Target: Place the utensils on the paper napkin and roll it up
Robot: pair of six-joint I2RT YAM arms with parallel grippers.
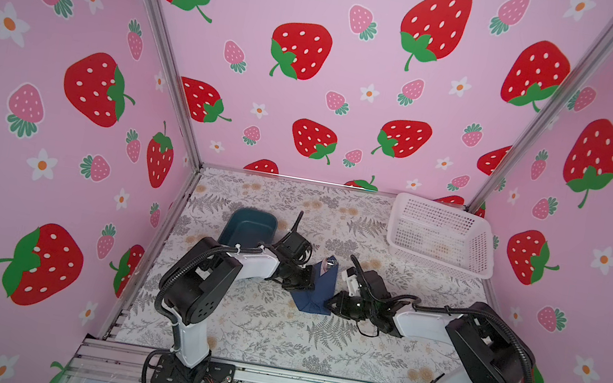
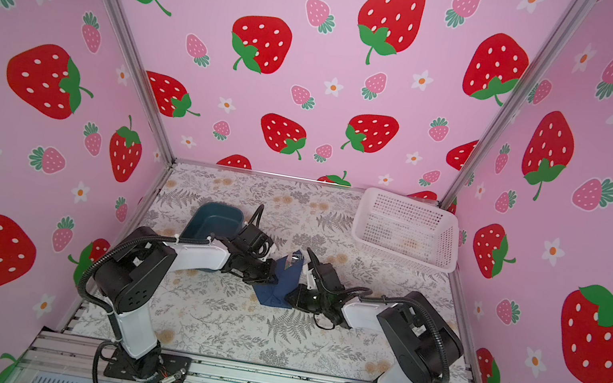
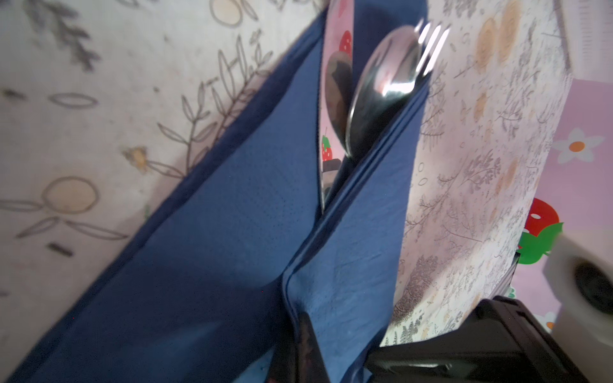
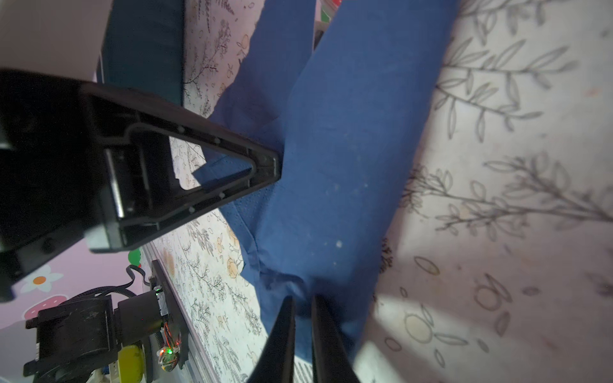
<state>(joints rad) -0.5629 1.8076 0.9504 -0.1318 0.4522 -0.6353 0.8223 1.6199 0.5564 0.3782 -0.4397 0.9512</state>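
- Broadly, the flowered tablecloth (image 1: 271, 338) carries everything, and both grippers work low over its middle.
- White basket (image 1: 480, 253): well beyond the right gripper (image 4: 303, 306), clear of the folding.
- Teal tub (image 1: 255, 212): just behind the left gripper (image 1: 307, 281), also out of the way.
- Paper napkin (image 1: 314, 297): between the two grippers, one side folded over the utensils' handles, probably to roll them up.
- Left gripper: closed, pinching the flap on its side. Right gripper: jaws almost together on the opposite edge, apparently pinching it.
- Utensils (image 3: 381, 93): in the crease ahead of the left gripper, heads poking out of the fold, short of the napkin's far end.
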